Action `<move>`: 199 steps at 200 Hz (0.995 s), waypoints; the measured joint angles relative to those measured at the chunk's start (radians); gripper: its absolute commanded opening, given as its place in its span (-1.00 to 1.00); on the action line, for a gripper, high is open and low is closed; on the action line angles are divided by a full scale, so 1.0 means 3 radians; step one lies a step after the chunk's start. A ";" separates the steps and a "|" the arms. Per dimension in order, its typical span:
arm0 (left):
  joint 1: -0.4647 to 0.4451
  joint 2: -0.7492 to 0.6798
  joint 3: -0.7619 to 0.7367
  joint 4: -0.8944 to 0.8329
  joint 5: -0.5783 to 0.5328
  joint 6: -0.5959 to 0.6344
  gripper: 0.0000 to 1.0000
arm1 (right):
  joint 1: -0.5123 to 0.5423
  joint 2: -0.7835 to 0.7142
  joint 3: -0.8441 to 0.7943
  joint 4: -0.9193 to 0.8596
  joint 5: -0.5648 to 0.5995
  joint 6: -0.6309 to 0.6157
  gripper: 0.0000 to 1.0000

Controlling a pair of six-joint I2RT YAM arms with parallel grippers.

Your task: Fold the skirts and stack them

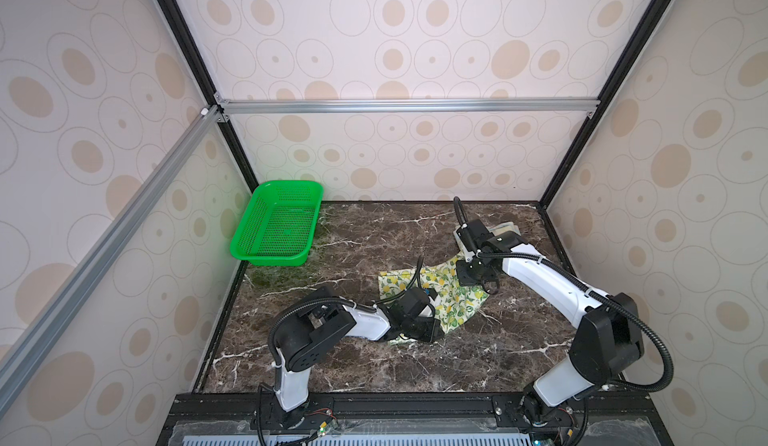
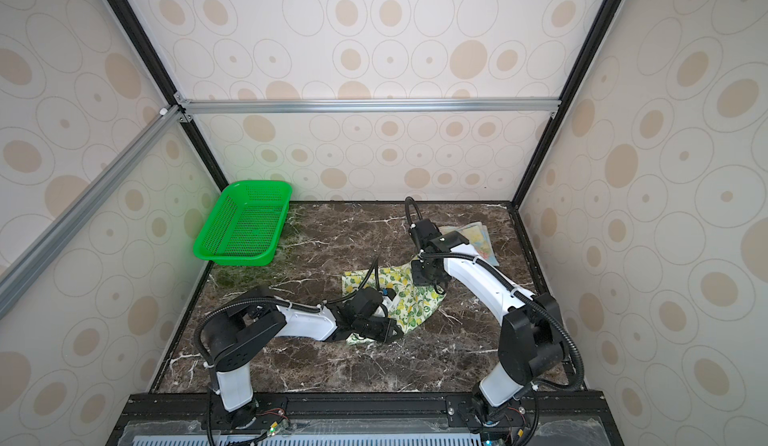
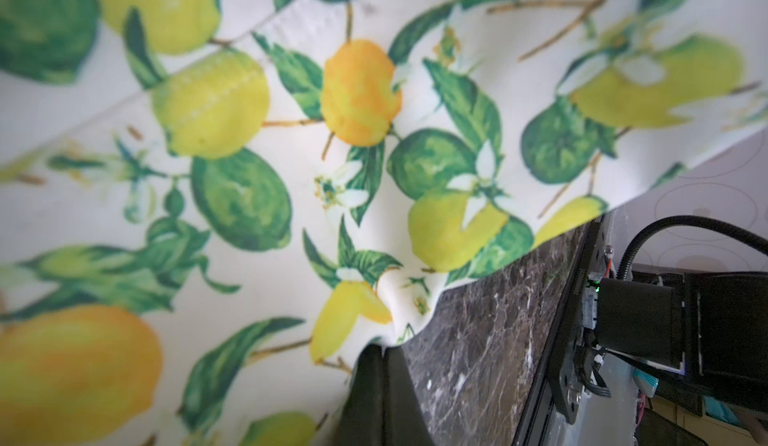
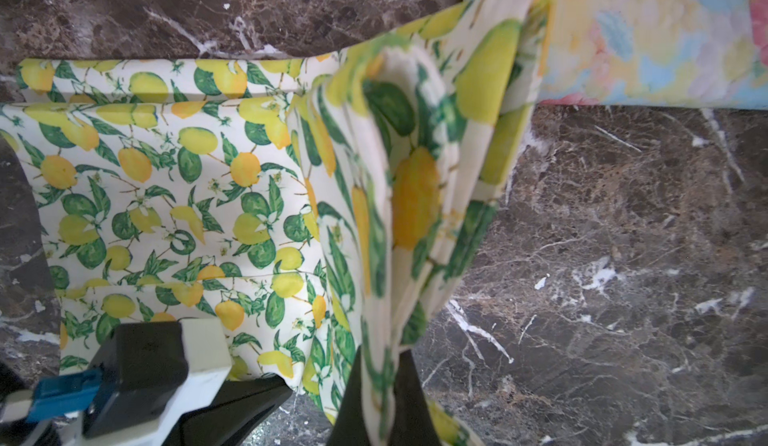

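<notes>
Nearest, the left gripper (image 3: 380, 354) has its jaws pressed together on an edge of the lemon skirt (image 1: 455, 302), which lies partly spread on the marble table (image 1: 374, 365), right of centre. Just beyond, the right gripper (image 4: 380, 367) is clamped on a bunched fold of the same cloth, raised off the table. Farther back, the pastel floral skirt (image 4: 648, 37) lies folded near the right rear corner, and the green basket (image 1: 291, 182) sits in the far left corner.

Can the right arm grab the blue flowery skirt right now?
Probably not yet. The right gripper has its jaws shut on the lemon skirt; the blue flowery skirt lies close by.
</notes>
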 measured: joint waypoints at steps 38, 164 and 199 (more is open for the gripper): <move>-0.0029 0.0243 0.0266 0.0140 0.0072 -0.0039 -1.00 | -0.0003 0.0000 0.0112 -0.0120 0.0074 -0.0099 -1.00; 0.0699 -0.0895 0.0106 -0.1109 -0.0388 0.0586 -1.00 | -0.0003 0.0104 0.0359 -0.0312 0.0163 -0.0195 -1.00; 0.0785 -0.0856 -0.0242 -0.1110 -0.0418 0.0641 -1.00 | -0.0003 0.0193 0.0500 -0.0373 0.0168 -0.0191 -1.00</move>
